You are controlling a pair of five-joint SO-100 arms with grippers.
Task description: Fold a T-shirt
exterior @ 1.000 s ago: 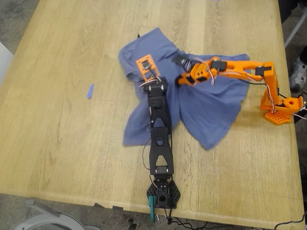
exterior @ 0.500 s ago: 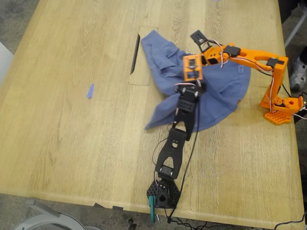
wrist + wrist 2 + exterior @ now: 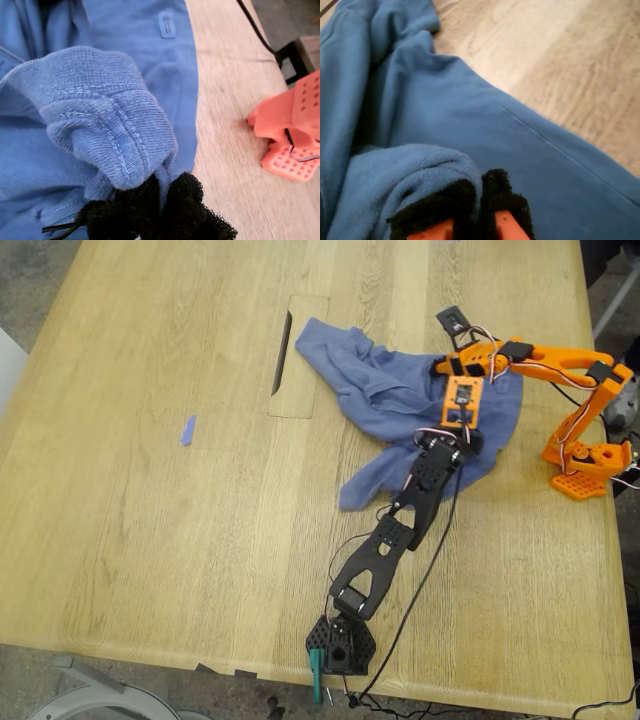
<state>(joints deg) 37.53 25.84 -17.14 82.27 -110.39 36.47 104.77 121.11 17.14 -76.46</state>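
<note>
Both jaws are clamping T-shirt cloth: my first gripper and my second gripper. Since a second ago they are dragging it toward the exterior view's right, folding it loosely over the rest of the shirt.

One arm is black plastic with an orange camera block and a trailing black cable. The other arm is orange, on a perforated orange base. Both claws wear black foam pads.

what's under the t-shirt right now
Bare wooden table shows all around the T-shirt, so it seems to lie straight on the wood. Both end effectors pinch folds of it. Anything beneath the folded cloth is covered, and the chest print is not visible.
</note>
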